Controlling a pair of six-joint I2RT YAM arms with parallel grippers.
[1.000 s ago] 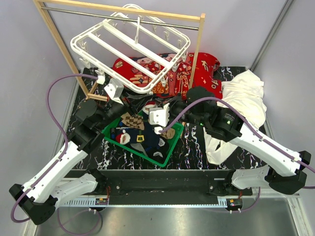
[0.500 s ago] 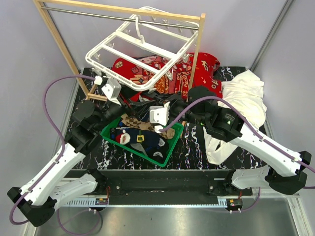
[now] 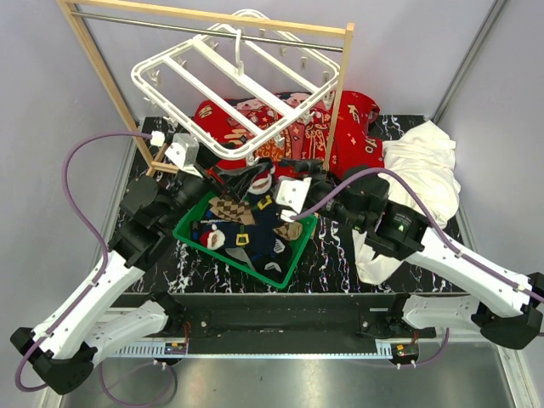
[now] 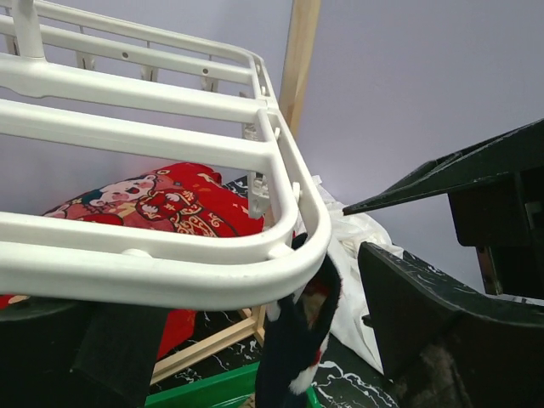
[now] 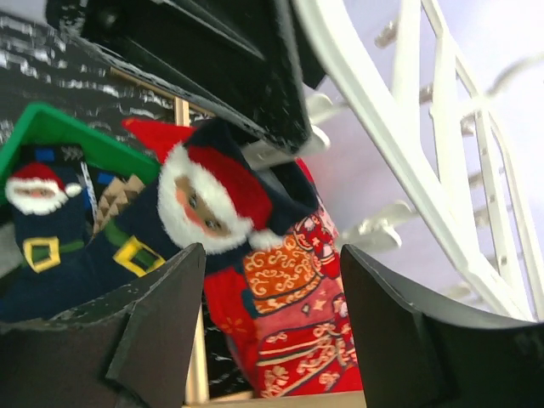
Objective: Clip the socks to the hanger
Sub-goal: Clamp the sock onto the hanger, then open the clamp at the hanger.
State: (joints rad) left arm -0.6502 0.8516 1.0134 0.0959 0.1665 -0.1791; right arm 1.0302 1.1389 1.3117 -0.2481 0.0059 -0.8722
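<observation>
A black table [image 3: 333, 255] with white marble veining is seen at the middle of the scene. Behind the table and to both its sides, plain pale lilac-grey walls [image 3: 408, 51] are shown, with no window to be seen. Behind the table's far right corner, a grey vertical strip [image 3: 463, 59] is set into the wall. Over the table's far left part, a light wooden rack [image 3: 100, 76] with a thin metal rod [image 3: 110, 18] is stood. In front of the table's near edge, a smooth grey metal surface [image 3: 280, 382] is laid. Everything is lit evenly and softly, and only faint shadows are cast.
</observation>
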